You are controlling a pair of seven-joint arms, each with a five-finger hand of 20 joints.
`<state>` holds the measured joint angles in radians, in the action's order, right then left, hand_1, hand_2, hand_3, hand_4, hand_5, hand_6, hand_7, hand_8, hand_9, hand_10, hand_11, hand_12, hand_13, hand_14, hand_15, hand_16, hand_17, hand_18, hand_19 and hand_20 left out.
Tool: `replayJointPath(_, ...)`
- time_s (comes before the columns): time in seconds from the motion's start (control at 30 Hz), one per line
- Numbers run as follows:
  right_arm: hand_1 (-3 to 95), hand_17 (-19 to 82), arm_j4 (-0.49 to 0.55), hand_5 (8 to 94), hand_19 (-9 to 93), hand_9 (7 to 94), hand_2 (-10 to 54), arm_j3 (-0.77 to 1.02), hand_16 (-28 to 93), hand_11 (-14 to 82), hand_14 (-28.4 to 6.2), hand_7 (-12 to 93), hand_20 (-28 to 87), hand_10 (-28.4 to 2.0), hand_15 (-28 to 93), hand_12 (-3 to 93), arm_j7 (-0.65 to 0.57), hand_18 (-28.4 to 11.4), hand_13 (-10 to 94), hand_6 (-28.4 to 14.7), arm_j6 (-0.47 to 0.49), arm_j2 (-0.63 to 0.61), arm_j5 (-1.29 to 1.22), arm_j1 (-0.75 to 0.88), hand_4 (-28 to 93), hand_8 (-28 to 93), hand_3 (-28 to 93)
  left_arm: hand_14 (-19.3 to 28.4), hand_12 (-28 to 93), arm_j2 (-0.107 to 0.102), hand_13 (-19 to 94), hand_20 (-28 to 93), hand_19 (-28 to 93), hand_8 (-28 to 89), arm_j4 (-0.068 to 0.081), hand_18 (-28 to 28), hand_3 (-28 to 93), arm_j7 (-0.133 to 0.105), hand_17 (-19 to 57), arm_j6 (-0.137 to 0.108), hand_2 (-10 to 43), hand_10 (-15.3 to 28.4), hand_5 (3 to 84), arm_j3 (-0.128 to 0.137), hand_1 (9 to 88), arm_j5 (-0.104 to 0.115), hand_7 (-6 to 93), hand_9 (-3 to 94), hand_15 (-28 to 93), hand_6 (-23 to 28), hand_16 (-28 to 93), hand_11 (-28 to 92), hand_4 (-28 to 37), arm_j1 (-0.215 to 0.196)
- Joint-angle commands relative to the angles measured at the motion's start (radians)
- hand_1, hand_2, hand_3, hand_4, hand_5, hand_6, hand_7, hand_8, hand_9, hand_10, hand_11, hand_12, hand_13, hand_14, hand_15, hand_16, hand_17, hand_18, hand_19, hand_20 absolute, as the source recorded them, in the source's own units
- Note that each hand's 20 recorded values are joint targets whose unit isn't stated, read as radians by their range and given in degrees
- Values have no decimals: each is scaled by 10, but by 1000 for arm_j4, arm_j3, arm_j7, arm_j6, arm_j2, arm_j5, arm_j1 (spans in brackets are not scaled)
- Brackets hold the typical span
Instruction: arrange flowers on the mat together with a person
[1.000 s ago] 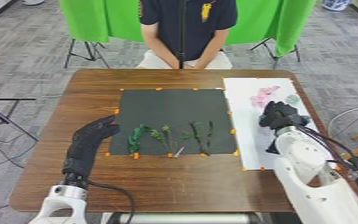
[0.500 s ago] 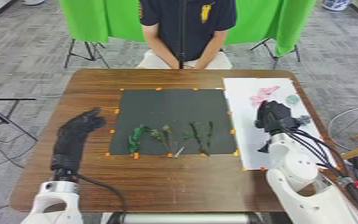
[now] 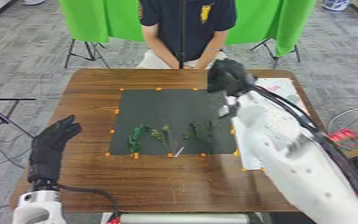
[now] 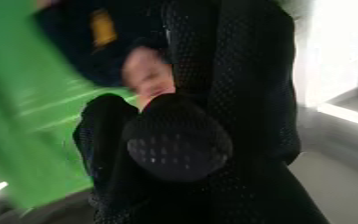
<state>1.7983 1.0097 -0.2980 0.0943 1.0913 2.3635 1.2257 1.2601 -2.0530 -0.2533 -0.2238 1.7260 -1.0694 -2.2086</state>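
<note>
Green sprigs [image 3: 134, 141]: near part of dark mat [image 3: 158, 107], well apart from both hands' fingers
Right hand [image 3: 227, 79]: near mat's far right corner; fingers straight, side by side, thumb in front; can't tell if pinching anything
Left hand [image 3: 55, 141]: by table [image 3: 91, 97] left edge, fingers relaxed, slightly spread
White sheet [image 3: 286, 91]: right of mat, partly behind right arm, pink flowers [image 3: 273, 88] at far end
Room: mat surface from sprigs to far edge

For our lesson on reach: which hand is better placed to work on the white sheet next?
Probably the right hand: it is near the white sheet, its arm extended over it. The left hand is farther off, left of the black mat.
</note>
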Motion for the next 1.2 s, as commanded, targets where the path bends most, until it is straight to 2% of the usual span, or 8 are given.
replayJointPath(0.03, 942, 653, -161, 852, 932, 937, -95, -175, 187, 164, 16, 178, 543, -77, 653, 278, 106, -154, 937, 15, 104, 310, 100, -159, 368, 106, -283, 165, 160, 24, 366, 170, 74, -58, 29, 108, 624, 1, 45, -24, 60, 134, 483, -18, 253, 19, 163, 476, 193, 36, 43, 206, -228, -12)
replayJointPath(0.17, 941, 653, -221, 853, 932, 937, -95, -220, 188, 164, 20, 179, 555, -76, 660, 277, 133, -155, 937, 15, 123, 378, 140, -155, 367, 104, -283, 164, 160, 23, 367, 170, 75, -59, 32, 108, 631, -4, 45, -20, 77, 134, 482, -33, 248, 18, 162, 476, 194, 36, 43, 207, -239, -7)
replayJointPath(0.23, 941, 654, -256, 852, 932, 937, -95, -220, 189, 163, 20, 180, 562, -76, 662, 278, 154, -156, 937, 16, 127, 415, 181, -144, 366, 104, -283, 165, 160, 24, 368, 170, 75, -59, 41, 108, 631, 0, 45, -14, 80, 134, 482, -39, 247, 17, 163, 477, 194, 35, 43, 208, -243, 7)
replayJointPath(0.37, 940, 654, -273, 850, 932, 937, -95, -253, 189, 161, 20, 182, 568, -75, 665, 279, 153, -156, 937, 17, 139, 431, 215, -130, 369, 105, -283, 165, 160, 17, 368, 170, 75, -58, 41, 108, 635, -4, 46, -8, 79, 134, 481, -53, 241, 16, 164, 478, 195, 35, 43, 209, -245, 8)
replayJointPath(0.63, 924, 653, -285, 840, 932, 937, -95, -292, 192, 130, 19, 178, 575, -73, 668, 284, 163, -157, 937, 22, 178, 427, 241, -92, 371, 90, -283, 166, 161, 18, 366, 171, 76, -57, 48, 109, 639, -5, 44, 16, 38, 135, 475, -71, 233, 1, 163, 475, 196, 36, 43, 211, -239, 33)
replayJointPath(0.93, 905, 650, -320, 815, 932, 933, -95, -301, 201, 67, 17, 171, 581, -74, 663, 290, 147, -159, 937, 26, 137, 438, 269, -83, 369, 66, -283, 165, 163, 14, 366, 169, 76, -58, 60, 111, 629, -4, 42, 45, 2, 133, 472, -78, 253, -4, 167, 470, 196, 35, 44, 211, -220, 53)
replayJointPath(1.1, 901, 647, -340, 811, 932, 931, -95, -296, 202, 41, 17, 164, 586, -79, 664, 283, 151, -161, 937, 25, 108, 449, 277, -81, 371, 51, -283, 165, 166, 17, 364, 168, 71, -59, 66, 113, 625, -12, 40, 79, -47, 129, 461, -69, 273, -21, 169, 463, 196, 32, 45, 212, -196, 52)
replayJointPath(1.2, 897, 647, -340, 800, 932, 924, -95, -296, 202, 32, 17, 157, 587, -82, 663, 277, 151, -162, 937, 24, 102, 449, 277, -82, 373, 41, -283, 164, 168, 16, 361, 166, 67, -60, 67, 115, 621, -11, 37, 81, -74, 127, 453, -70, 284, -23, 169, 460, 193, 30, 47, 212, -178, 53)
